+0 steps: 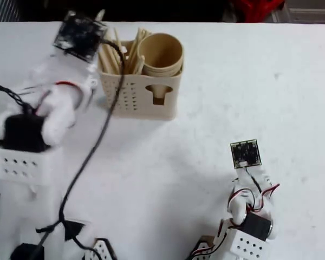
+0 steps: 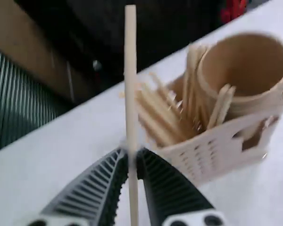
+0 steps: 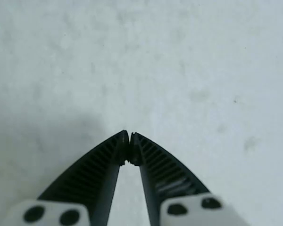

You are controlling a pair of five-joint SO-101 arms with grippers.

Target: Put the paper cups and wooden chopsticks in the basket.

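Note:
A cream perforated basket [image 1: 138, 97] stands at the back of the white table, holding stacked paper cups [image 1: 161, 54] and several wooden chopsticks [image 1: 122, 51]. In the left wrist view the basket [image 2: 217, 150] with its cups [image 2: 245, 70] lies just beyond my left gripper [image 2: 131, 155], which is shut on one wooden chopstick [image 2: 130, 80] that stands upright between the jaws. From above, the left arm [image 1: 49, 108] hangs beside the basket's left end. My right gripper [image 3: 129, 141] is shut on nothing, low over bare table at the front right, where its arm [image 1: 248, 206] rests.
Black cables [image 1: 92, 151] trail from the left arm across the table's front left. A dark edge [image 1: 162, 11] bounds the table at the back. Open white surface [image 1: 260, 92] lies right of the basket.

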